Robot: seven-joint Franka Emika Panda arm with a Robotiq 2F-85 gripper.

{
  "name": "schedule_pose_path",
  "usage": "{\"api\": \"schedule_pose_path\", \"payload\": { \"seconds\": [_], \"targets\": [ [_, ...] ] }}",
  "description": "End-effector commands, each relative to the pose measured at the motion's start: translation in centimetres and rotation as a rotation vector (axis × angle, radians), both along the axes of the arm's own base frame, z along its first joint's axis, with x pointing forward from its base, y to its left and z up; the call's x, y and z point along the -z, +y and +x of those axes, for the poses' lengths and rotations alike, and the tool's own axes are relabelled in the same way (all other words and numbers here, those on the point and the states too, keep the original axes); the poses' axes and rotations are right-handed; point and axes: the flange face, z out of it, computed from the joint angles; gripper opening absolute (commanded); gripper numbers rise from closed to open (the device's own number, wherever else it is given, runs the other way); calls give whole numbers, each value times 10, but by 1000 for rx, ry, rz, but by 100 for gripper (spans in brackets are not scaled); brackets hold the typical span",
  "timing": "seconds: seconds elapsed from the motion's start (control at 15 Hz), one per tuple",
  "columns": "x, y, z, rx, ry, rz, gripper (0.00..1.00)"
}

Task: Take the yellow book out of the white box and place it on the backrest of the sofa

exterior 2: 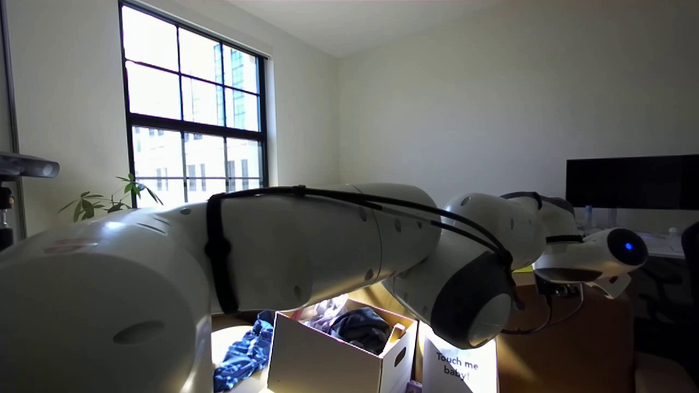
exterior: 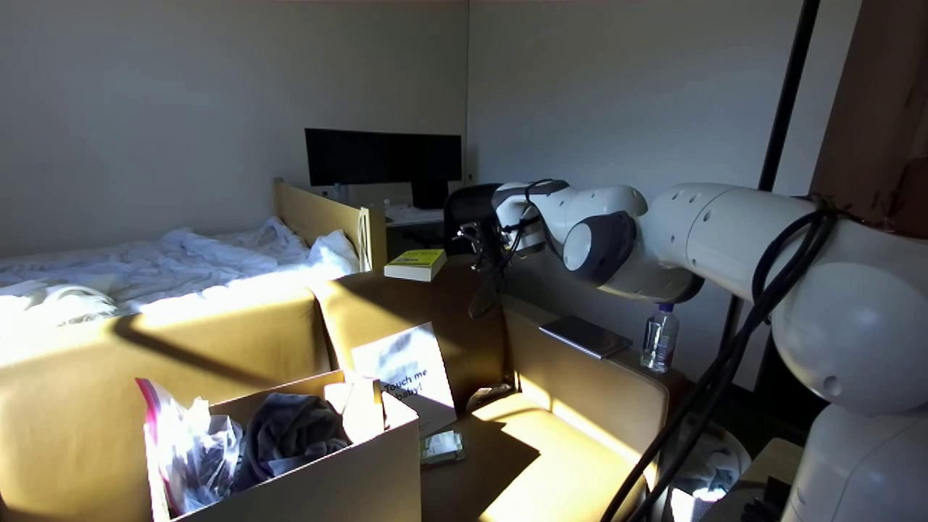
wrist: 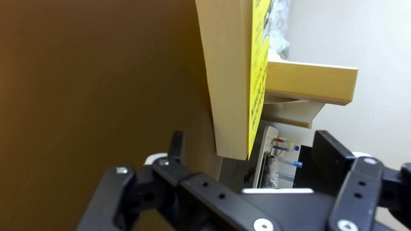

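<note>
The yellow book (exterior: 415,265) lies flat on top of the backrest of the tan sofa (exterior: 362,308), cover up. In an exterior view only a yellow sliver of the book (exterior 2: 524,269) shows behind the arm. In the wrist view the book (wrist: 229,86) shows its page edge and yellow cover against the brown sofa (wrist: 112,80). My gripper (wrist: 249,147) is open, its fingers wide apart and nothing between them, just beyond the book's end. In an exterior view the gripper (exterior: 478,257) is beside the book. The white box (exterior: 348,478) also shows in an exterior view (exterior 2: 322,357).
The box holds dark cloth (exterior: 293,435) and a plastic bag (exterior: 192,449). A white sign (exterior: 409,377) leans behind it. A dark notebook (exterior: 586,336) and a bottle (exterior: 660,339) are on the sofa arm. A bed (exterior: 181,261) and a monitor (exterior: 384,158) stand behind.
</note>
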Motion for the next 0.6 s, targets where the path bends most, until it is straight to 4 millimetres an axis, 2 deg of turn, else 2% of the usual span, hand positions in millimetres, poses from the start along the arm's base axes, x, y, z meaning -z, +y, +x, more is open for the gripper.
{"api": "schedule_pose_path", "payload": {
  "seconds": [0.0, 0.27, 0.53],
  "targets": [
    [-44, 3, 3, -93, 133, -108, 100],
    [-86, -5, -1, -72, 299, -283, 100],
    [-132, -17, -5, 42, 394, -485, 100]
  ]
}}
